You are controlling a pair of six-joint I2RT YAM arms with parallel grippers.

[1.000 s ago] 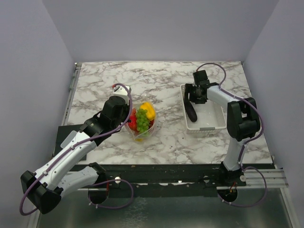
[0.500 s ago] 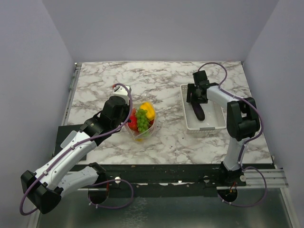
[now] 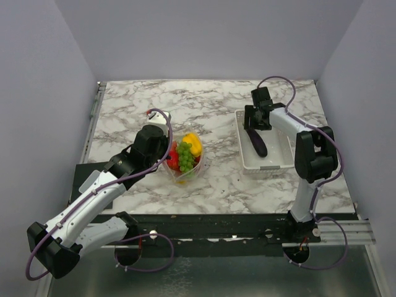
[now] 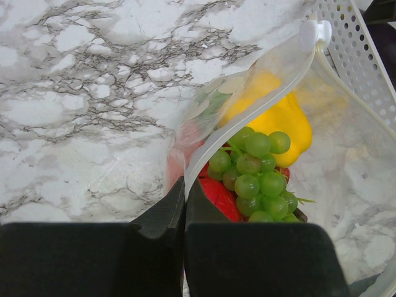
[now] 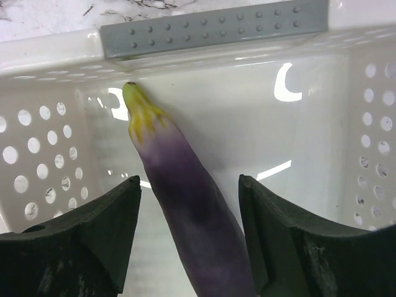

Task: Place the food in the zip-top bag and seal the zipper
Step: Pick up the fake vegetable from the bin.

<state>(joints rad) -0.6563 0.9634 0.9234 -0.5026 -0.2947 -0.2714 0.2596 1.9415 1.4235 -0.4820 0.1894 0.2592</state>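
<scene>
So the zip-top bag (image 3: 184, 162) sat well to the left of the white basket (image 3: 281, 162), mouth up and already stuffed with green grapes (image 4: 253, 176) and a yellow piece (image 4: 281, 117), while the purple piece (image 5: 185, 204) lay inside the basket. The left gripper (image 4: 184, 185) was clamped shut, apparently pinching the bag's mouth edge right where the zipper (image 4: 260, 99) ran in. The right gripper (image 5: 189, 185) hung over the basket with its fingers spread either side of the purple piece, not touching it. Likely trouble: that piece looked slick and tapered, so a squeeze could squirt it out, and a long thing poking from a full bag would probably foul the zipper. Only the right wrist view showed the gaps beside the piece; only the top view showed how far the bag was from the basket.
</scene>
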